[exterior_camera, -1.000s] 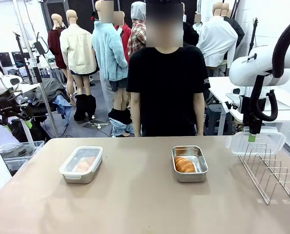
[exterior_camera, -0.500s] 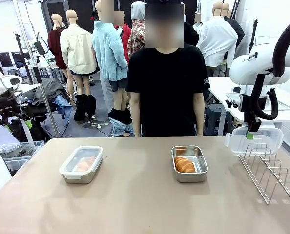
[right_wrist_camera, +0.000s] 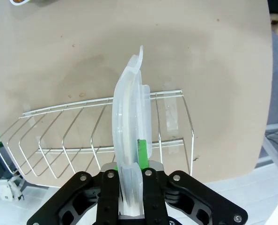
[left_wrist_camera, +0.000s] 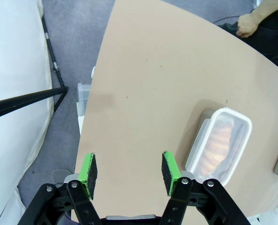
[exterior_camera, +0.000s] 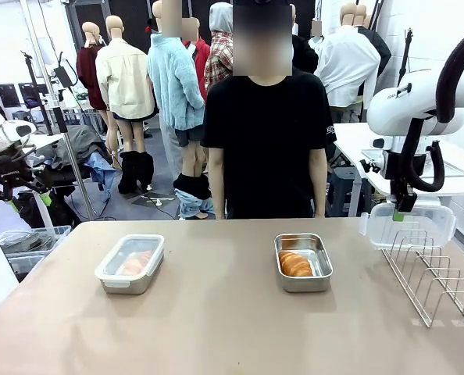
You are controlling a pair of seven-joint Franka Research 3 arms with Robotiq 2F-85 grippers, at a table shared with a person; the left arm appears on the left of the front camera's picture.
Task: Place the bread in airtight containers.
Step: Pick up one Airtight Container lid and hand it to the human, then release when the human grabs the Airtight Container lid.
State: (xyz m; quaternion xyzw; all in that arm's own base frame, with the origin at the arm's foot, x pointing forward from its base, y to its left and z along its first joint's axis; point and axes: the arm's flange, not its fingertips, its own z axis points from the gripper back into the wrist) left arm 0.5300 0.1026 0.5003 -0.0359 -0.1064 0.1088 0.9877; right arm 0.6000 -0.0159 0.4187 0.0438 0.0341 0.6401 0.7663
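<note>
A: R hand (right_wrist_camera: 128, 185) status?

B: Clamped on the clear lid (exterior_camera: 408, 224), held on edge above the wire rack (exterior_camera: 433, 275) at the R side of the surface (exterior_camera: 232, 328). In the R wrist view the lid (right_wrist_camera: 129, 136) stands upright between the green pads, rack wires (right_wrist_camera: 97, 136) right under it.

A: L hand?

B: L hand (left_wrist_camera: 129, 174) is just inside the L edge of the surface, above it, fingers spread, nothing between them. Front view puts it at the far L (exterior_camera: 17, 199), well apart from both tubs.

A: Bread?

B: One roll (exterior_camera: 294, 264) lies in the uncovered steel container (exterior_camera: 303, 262), centre-R, in front of the person (exterior_camera: 267, 125). 2nd roll (exterior_camera: 136, 262) is in the L container (exterior_camera: 130, 264), lid on, seen through the clear top. L wrist view gives the same: closed tub (left_wrist_camera: 218, 145) w/ white rim, bread (left_wrist_camera: 215, 145) inside.

A: Tubs touching?

B: No, well apart.
</note>
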